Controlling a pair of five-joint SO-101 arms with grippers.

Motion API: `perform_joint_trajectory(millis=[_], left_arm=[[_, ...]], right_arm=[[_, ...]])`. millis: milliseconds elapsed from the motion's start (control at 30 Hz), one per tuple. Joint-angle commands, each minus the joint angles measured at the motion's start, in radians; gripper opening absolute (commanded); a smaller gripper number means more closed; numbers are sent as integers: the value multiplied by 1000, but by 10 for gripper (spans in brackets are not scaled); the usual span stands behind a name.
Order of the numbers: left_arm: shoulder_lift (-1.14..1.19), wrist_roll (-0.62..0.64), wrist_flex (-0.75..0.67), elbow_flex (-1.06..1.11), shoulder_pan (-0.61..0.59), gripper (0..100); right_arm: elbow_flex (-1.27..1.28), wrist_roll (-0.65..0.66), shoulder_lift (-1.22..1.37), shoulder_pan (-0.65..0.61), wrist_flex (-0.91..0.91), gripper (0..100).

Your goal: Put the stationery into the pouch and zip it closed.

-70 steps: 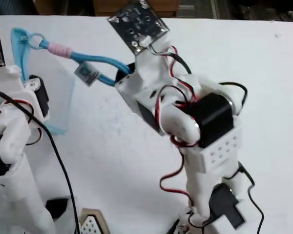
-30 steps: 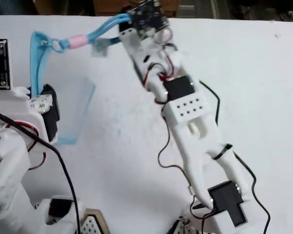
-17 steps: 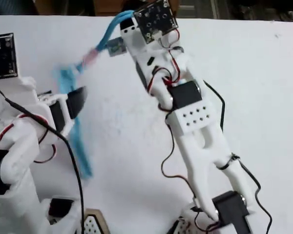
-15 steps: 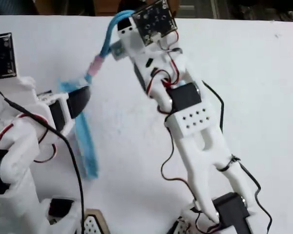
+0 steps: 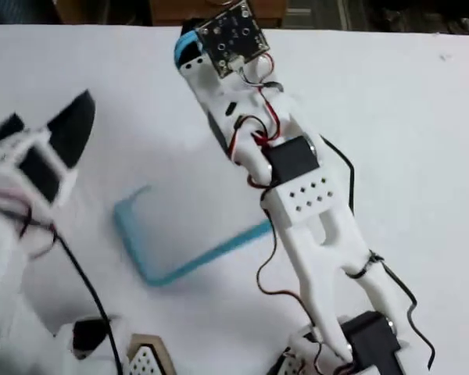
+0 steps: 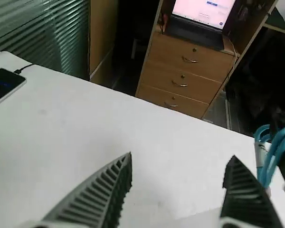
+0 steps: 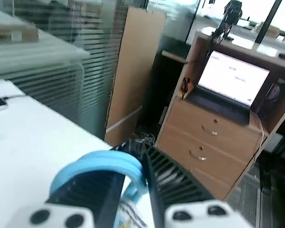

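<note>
From above: right tool (image 5: 189, 53) at 12 o'clock, far out over the white bench (image 5: 422, 117), shut tight on a light-blue cord loop (image 5: 184, 45). Clear plastic pouch with a blue edge (image 5: 184, 238) flat on the bench just off centre toward 7 o'clock, one end tucked under the right arm; no telling whether the cord joins it. Left tool (image 5: 48, 117) at 9 o'clock, blurred, black fingers spread wide, nothing between them. Half a second ago: pouch hanging upright from the left tool, cord stretched up to the right tool. Now dropped and lying down, left tool swung back and well apart from it.

Left wrist: left tool (image 6: 175, 190) gaping over bare bench (image 6: 61, 123), the cord loop (image 6: 275, 145) beyond one finger. Wooden drawer cabinet (image 6: 190, 80) past the bench edge.

Right wrist: right tool (image 7: 133, 185) pinched on the cord loop (image 7: 97, 166), the cord arching out over the fingers. Open laptop (image 7: 230, 78) on the cabinet behind.
</note>
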Motion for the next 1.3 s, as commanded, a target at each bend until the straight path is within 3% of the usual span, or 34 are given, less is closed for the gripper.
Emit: perform_joint_trajectory(millis=[0,300,600,1000,1267], left_arm=[[99,-8,-94,25,-10,313],[337,-5,-95,-61,-110,313],[363,-187,146,-66,-179,313],[363,-6,68,-84,-105,317],[363,-81,153,-250,-312,317]], right_arm=[[-8,2,-79,-28,2,17],[-25,6,-174,-173,2,17],[-34,3,-202,-188,125,17],[-31,3,-263,-255,159,17],[-12,0,-278,-469,165,17]])
